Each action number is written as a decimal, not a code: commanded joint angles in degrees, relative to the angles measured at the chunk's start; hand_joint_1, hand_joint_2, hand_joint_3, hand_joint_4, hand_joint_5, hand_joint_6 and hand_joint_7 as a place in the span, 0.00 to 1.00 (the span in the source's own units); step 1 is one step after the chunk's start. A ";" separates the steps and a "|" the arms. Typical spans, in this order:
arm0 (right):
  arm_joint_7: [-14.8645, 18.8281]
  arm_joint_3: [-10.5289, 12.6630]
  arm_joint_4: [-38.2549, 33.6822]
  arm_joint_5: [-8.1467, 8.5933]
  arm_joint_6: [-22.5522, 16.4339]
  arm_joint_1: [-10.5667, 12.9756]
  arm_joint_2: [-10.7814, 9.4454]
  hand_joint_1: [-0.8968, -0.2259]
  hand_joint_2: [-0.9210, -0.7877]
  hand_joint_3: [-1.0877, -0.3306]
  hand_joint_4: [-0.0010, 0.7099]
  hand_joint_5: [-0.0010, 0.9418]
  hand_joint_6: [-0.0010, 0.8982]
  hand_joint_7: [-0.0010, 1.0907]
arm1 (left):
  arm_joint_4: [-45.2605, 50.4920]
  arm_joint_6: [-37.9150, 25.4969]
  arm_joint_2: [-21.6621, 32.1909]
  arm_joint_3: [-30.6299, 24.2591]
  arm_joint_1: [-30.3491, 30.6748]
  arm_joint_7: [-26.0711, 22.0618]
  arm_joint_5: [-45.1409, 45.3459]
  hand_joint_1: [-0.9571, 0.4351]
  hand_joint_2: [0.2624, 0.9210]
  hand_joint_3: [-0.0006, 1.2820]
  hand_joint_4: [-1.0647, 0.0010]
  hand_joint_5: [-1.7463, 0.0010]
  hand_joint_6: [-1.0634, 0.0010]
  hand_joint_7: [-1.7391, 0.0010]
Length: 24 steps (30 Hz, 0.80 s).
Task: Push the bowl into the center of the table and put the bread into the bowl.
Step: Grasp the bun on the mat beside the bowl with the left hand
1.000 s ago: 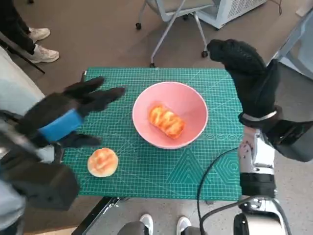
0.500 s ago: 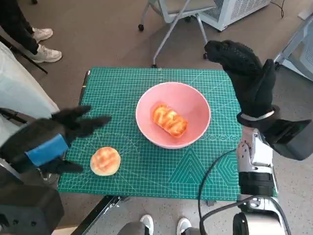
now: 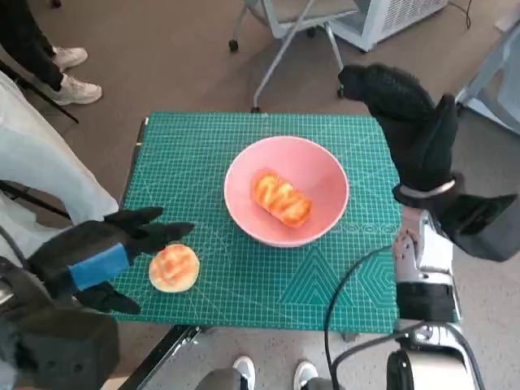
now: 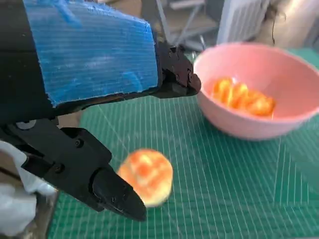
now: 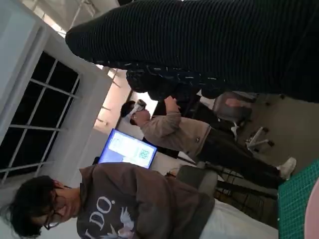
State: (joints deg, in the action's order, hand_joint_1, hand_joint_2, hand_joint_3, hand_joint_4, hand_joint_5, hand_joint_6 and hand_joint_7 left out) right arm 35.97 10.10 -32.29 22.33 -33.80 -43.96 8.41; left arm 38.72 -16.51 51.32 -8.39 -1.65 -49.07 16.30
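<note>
Bowl (image 3: 286, 190) sits about mid-worktop (image 3: 244, 292) with one bread (image 3: 281, 198) already inside (that much looks done). Round bun (image 3: 173, 267) remains at the near left, beside the empty, spread left hand (image 3: 101, 258); right hand (image 3: 404, 122) holds nothing.

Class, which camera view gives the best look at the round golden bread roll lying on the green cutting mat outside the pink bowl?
The head view: the round golden bread roll appears whole and sharp on the green cutting mat, beside the left hand. The left wrist view shows it closer but blurred. The right wrist view does not show it.
</note>
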 commanded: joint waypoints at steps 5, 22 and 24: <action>0.83 0.22 -0.96 0.22 0.58 0.28 -0.03 0.35 0.00 0.48 0.21 0.00 0.00 0.49 | -2.69 0.01 -1.36 3.67 1.27 3.03 1.90 0.65 0.55 0.00 0.90 1.00 0.78 1.00; 1.19 0.39 -0.77 0.32 0.85 0.50 0.10 0.34 0.00 0.48 0.21 0.00 0.00 0.48 | -10.71 2.29 -3.10 10.45 0.34 8.28 7.62 0.69 0.59 0.01 0.87 0.99 0.75 0.99; 1.13 0.38 -0.56 0.27 0.91 0.61 0.13 0.34 0.00 0.48 0.21 0.00 0.00 0.48 | -11.73 2.55 -3.36 11.30 0.12 8.89 8.46 0.71 0.61 0.01 0.86 0.99 0.74 0.99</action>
State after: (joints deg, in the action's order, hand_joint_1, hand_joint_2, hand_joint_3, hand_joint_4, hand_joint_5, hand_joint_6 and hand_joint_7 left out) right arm 36.72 10.41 -32.69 22.41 -33.67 -44.07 8.48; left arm 28.48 -14.73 48.57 1.53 -1.08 -41.31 23.14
